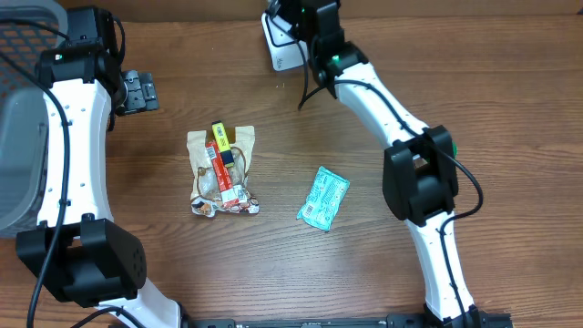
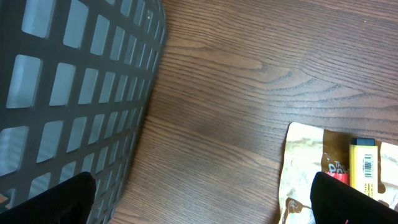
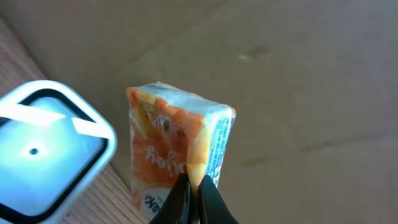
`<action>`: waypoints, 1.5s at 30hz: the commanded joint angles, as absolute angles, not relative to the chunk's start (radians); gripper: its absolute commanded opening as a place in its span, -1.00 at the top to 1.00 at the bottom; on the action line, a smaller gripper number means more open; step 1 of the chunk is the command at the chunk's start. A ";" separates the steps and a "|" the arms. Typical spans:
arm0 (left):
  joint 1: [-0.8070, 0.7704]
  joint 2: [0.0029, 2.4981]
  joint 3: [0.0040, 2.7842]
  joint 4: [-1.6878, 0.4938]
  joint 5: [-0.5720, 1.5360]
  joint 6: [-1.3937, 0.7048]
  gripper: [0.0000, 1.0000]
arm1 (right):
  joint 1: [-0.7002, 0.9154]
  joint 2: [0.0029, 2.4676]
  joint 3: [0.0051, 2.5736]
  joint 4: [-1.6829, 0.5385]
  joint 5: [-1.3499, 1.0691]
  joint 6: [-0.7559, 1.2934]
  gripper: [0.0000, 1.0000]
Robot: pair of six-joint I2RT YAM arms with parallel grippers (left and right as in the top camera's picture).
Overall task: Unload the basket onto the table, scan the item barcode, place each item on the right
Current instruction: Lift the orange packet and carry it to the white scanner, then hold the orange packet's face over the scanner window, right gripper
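My right gripper is shut on a fold of an orange snack packet, which it holds upright beside the white scanner with its blue window. In the overhead view the scanner lies at the table's far edge, with the right wrist directly over it; the orange packet is hidden there. My left gripper hovers open near the left, its fingers wide apart over bare wood with nothing between them.
A beige packet with a red and a yellow item on top lies mid-table. A teal packet lies to its right. A grey mesh basket stands at the left edge.
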State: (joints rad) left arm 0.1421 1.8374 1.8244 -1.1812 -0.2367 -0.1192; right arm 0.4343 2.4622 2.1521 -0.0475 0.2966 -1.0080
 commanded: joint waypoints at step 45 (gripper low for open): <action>0.144 1.835 1.841 -1.177 -0.242 -0.101 -0.99 | 0.490 2.547 2.159 -0.058 0.364 -1.340 0.93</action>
